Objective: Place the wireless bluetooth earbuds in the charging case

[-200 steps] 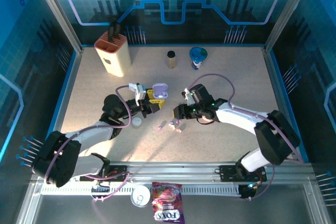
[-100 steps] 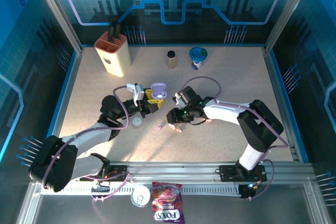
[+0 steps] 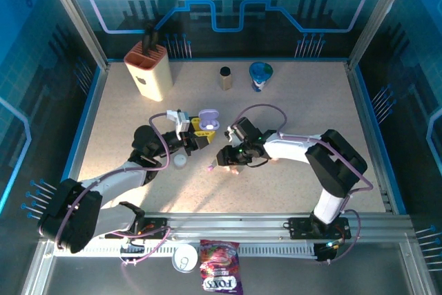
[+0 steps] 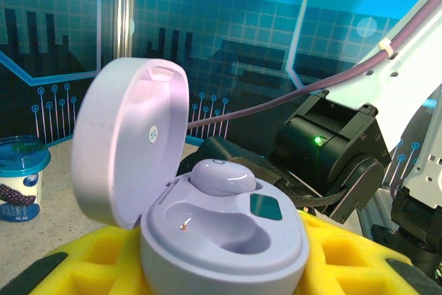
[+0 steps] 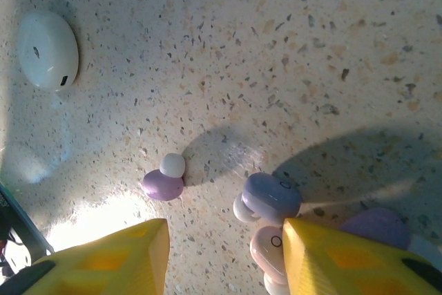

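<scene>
Progress roughly half — charging case (image 4: 221, 233), lid open, clamped in left hand (image 3: 199, 132) at frame centre, seated earbud (image 4: 221, 176) in one socket, other empty. Right hand (image 5: 221, 240) partly open, holding nothing, over loose earbuds (image 5: 271, 197) on table (image 5: 276, 46), lower centre — pick and insertion remain.
</scene>
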`<state>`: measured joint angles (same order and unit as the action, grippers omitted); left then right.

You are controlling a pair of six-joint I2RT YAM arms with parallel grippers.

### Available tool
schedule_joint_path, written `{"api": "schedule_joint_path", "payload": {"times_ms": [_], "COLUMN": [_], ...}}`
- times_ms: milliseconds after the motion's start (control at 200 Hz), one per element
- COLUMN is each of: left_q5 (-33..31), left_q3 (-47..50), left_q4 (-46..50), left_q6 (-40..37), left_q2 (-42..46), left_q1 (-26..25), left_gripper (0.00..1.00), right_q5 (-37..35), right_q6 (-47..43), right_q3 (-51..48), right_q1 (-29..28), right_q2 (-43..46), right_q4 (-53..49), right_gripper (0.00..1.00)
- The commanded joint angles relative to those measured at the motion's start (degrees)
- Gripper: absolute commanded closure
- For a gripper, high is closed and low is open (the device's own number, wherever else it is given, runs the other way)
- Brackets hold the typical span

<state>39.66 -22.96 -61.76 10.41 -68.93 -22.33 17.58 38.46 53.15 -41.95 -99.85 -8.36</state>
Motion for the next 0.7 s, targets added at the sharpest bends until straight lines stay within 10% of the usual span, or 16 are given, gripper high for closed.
{"api": "schedule_joint_path", "payload": {"times_ms": [0,695], "left_q5": [-0.55,-12.66], "left_q3": [1.16,4.72], "left_q4": [-0.31,0.06], "left_q6": [-0.90,3.75], "left_q2": [0.94,5.81], "left_q1": [0.44,8.66], "left_gripper": [0.69,0.69], "right_q5": [-0.81,-7.78], "right_q6": [0.39,-4.69], "right_q3": [1.76,8.41], "right_q1": [-0.32,-1.40], "right_q2": [-2.65,-3.26], "right_q4": [-0.71,-5.26], "right_gripper": [0.53,0.54]}}
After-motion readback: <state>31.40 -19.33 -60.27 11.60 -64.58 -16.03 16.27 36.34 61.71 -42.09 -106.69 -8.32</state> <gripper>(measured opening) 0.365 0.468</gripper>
